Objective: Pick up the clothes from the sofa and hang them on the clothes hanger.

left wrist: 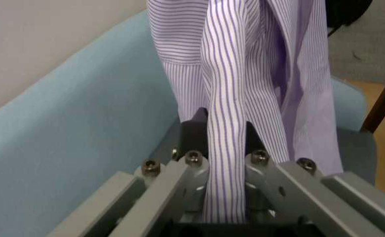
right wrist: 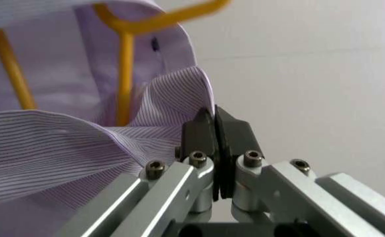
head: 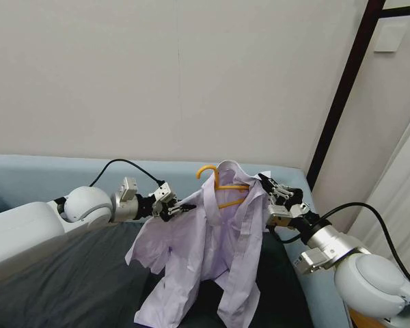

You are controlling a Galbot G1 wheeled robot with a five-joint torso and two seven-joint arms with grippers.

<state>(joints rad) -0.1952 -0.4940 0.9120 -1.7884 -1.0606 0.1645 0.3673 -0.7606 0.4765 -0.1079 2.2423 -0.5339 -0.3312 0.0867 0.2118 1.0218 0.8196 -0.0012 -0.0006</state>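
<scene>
Over the pale blue sofa [head: 55, 171], the striped purple shirt [head: 219, 253] hangs lengthwise down frame centre, draped on the yellow hanger [head: 222, 188]. The left gripper [head: 171, 209], centre-left, is clamped on one shoulder fold, and the right gripper [head: 272, 188], centre-right, pinches the opposite edge, with the hanger between them.

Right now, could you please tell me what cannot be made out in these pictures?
The hanger shoulders: head view, covered by the shirt.
The shirt hem: head view, cut off by the bottom edge.
The left gripper inner faces: left wrist view, behind the pinched cloth.
</scene>
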